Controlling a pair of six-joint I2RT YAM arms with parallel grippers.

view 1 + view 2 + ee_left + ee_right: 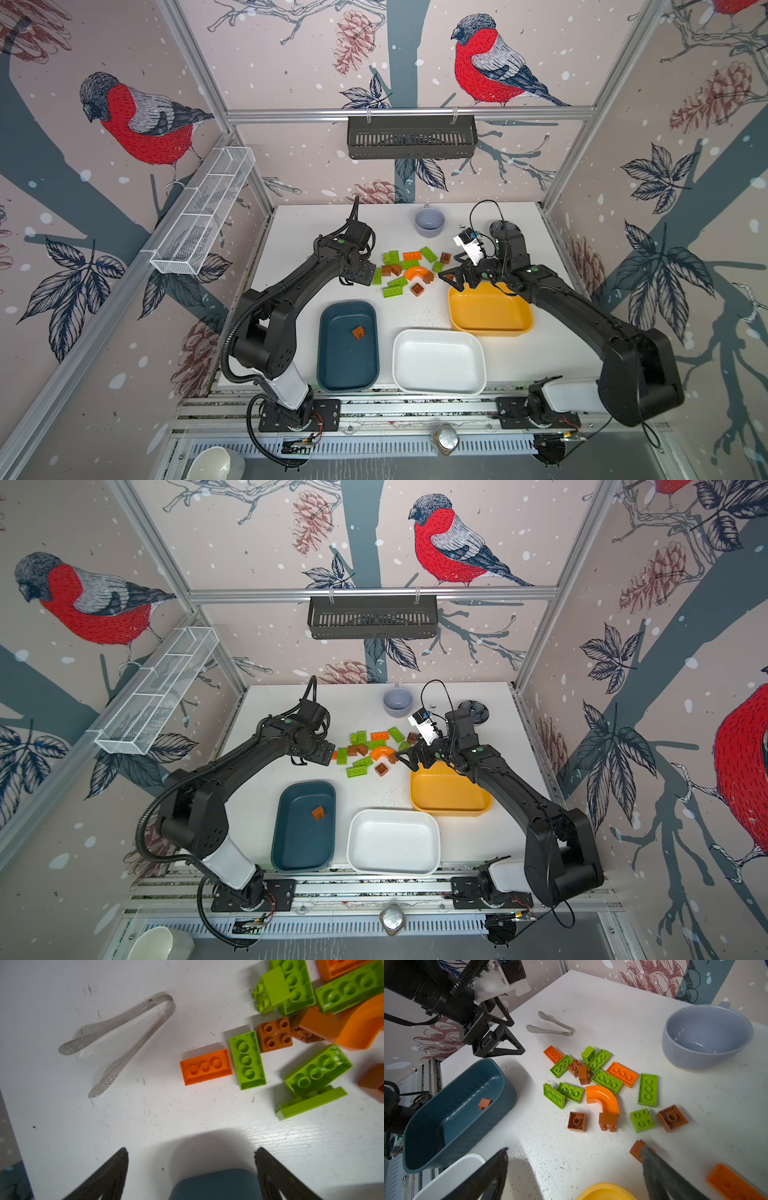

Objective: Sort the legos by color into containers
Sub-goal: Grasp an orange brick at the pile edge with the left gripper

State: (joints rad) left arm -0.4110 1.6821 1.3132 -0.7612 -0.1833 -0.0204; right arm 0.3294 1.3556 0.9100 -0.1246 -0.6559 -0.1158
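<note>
While the left tool [191,1148] and the right tool [574,1149] both stand spread with nothing between the jaws, the legos [409,272] lie clustered on the worktop [411,311] at the centre of both top views, between the two tools. One brown brick [358,332] lies inside the teal tray [348,370], lower centre-left. The white tray [438,361] sits lower centre; the yellow tray [490,316] sits right of centre.

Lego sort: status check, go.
Left gripper open, empty. Right gripper open, empty. One brown brick in teal tray; white tray, yellow tray empty; lego pile unsorted. Metal tongs beside pile, clear of bricks.
</note>
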